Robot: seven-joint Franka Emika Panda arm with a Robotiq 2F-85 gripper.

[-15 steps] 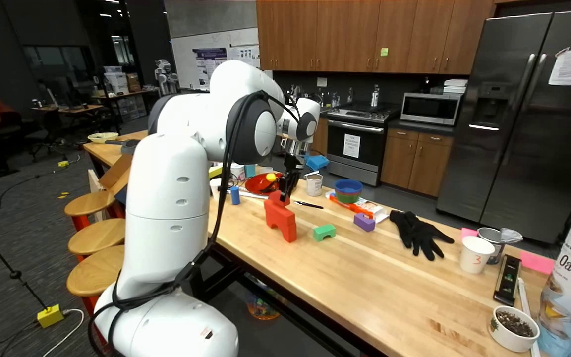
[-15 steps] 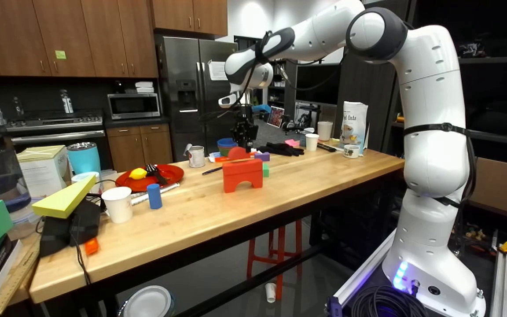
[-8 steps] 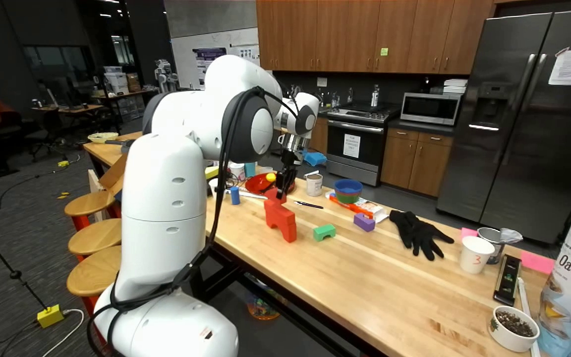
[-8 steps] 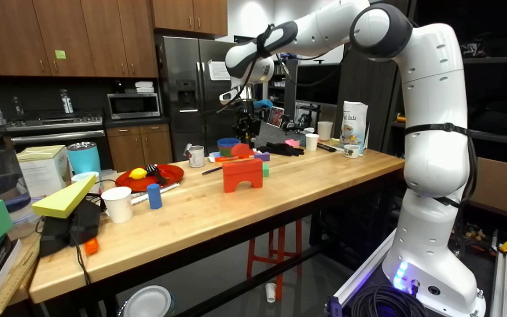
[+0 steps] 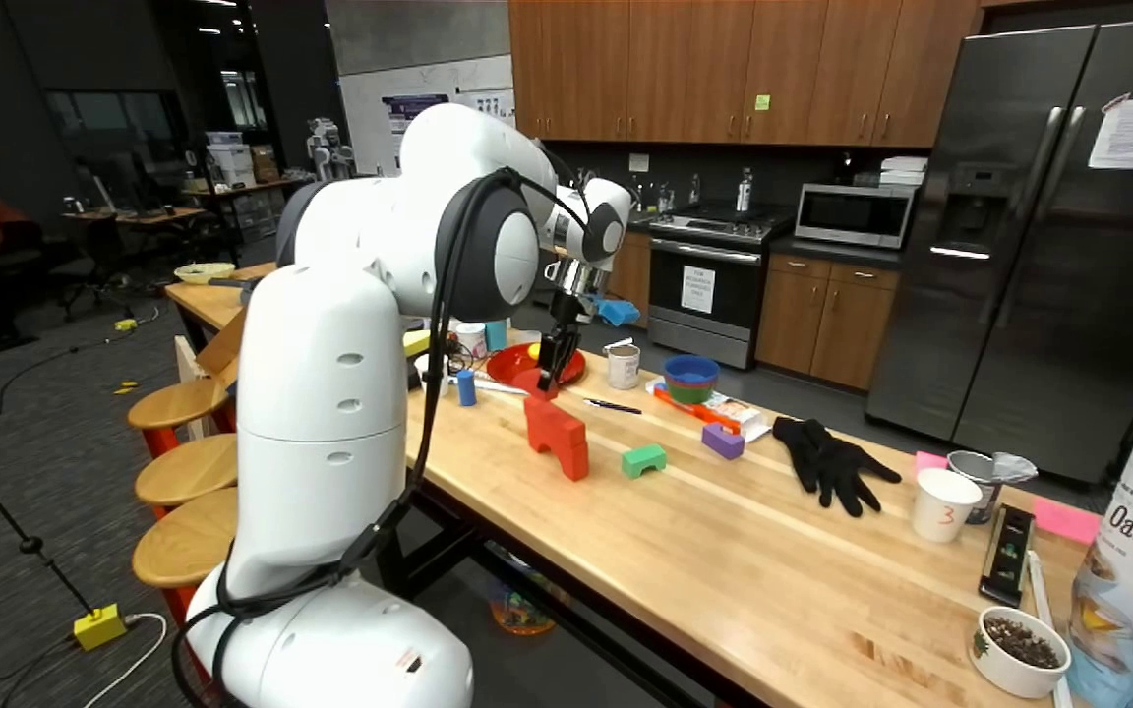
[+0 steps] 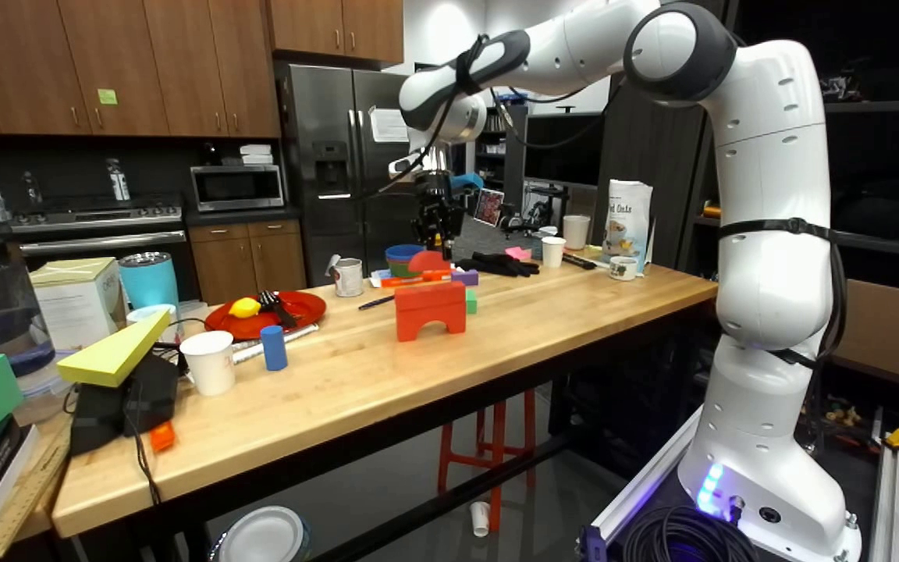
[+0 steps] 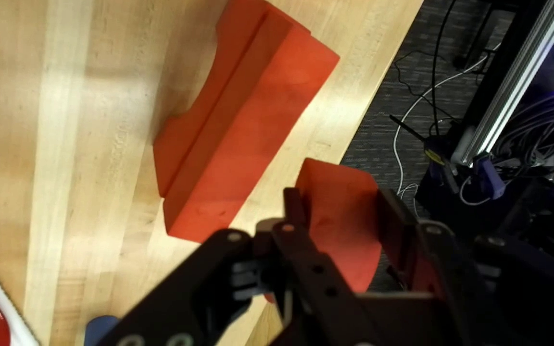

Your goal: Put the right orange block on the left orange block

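My gripper point(image 5: 545, 382) is shut on the right orange block, a smaller orange-red piece with a rounded side point(image 7: 339, 202). The block also shows in both exterior views point(image 5: 527, 383) point(image 6: 428, 262). The left orange block, a larger orange-red arch, stands upright on the table point(image 5: 557, 439) point(image 6: 430, 309). In the wrist view its flat top point(image 7: 258, 129) lies left of the held block, with bare table between them. The held block is above the arch's height, near its back-left end in an exterior view, and apart from it. The dark fingers point(image 7: 343, 211) cover parts of the held block.
A green block point(image 5: 643, 460), a purple block point(image 5: 723, 441) and a pen point(image 5: 613, 405) lie near the arch. A red plate with a lemon point(image 6: 305, 312) and a blue cylinder point(image 6: 274, 349) stand to one side. A can point(image 5: 624, 366) and stacked bowls point(image 5: 690, 379) are behind.
My gripper has moved with the held block, leftward away from over the arch in an exterior view and slightly upward in both. The arch has not moved.
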